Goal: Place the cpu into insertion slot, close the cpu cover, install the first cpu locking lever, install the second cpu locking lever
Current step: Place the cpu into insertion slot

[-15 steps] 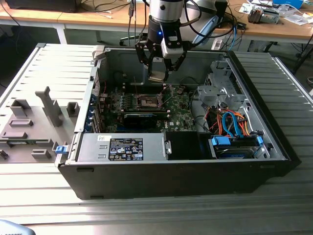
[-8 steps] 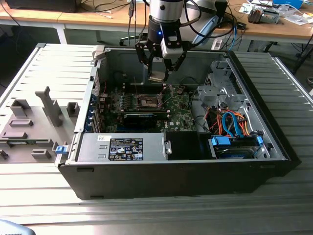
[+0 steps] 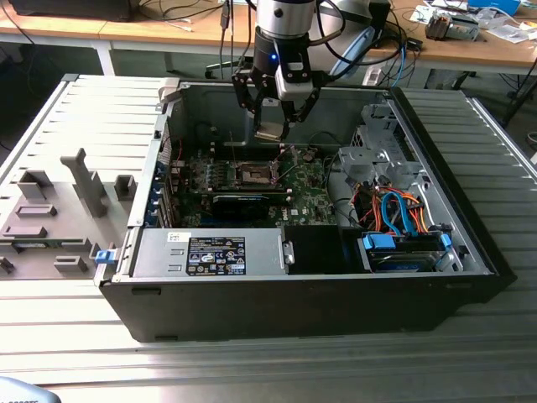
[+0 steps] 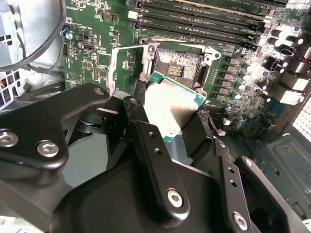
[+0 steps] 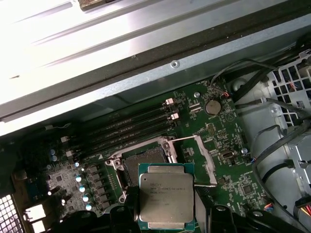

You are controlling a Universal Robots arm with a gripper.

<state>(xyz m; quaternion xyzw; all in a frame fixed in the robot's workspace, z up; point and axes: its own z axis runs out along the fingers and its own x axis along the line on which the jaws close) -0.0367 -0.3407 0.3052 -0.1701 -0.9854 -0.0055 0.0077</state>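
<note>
Silver-grey metal was seen on the top of the cpu (image 5: 166,196), with a thin green edge all round it. The small square chip was held by the gripper (image 3: 273,126), whose black jaws were closed on two sides of it. In the second wrist view the black fingers (image 4: 146,141) were pressed against the chip's edges, and the chip was tipped a little.

In the exterior view the cpu was held up in the air inside the open computer case (image 3: 470,227), above the green board (image 3: 306,197) and not touching it. The insertion slot (image 3: 254,174) lay lower down on the board, near the middle. In the first wrist view the insertion slot (image 5: 143,160) was partly hidden by the chip, and only its dark square dip with a silvery rim was seen. Nothing had been put in the slot. Its brown pin field was seen bare in the second wrist view.

The cpu cover (image 5: 208,160) was swung open and lay beside the slot, with its big square window over the board. Long black memory slots (image 5: 131,126) were lined up on the far side of the slot from the chip. A round silver battery (image 5: 212,107) was seen on the board near them.

Blue and orange cables (image 3: 403,210) were bunched at the exterior view's right side of the case. The case was set on a ridged metal table (image 3: 84,109), and some grey blocks (image 3: 84,180) stood on the table at the exterior view's left.
</note>
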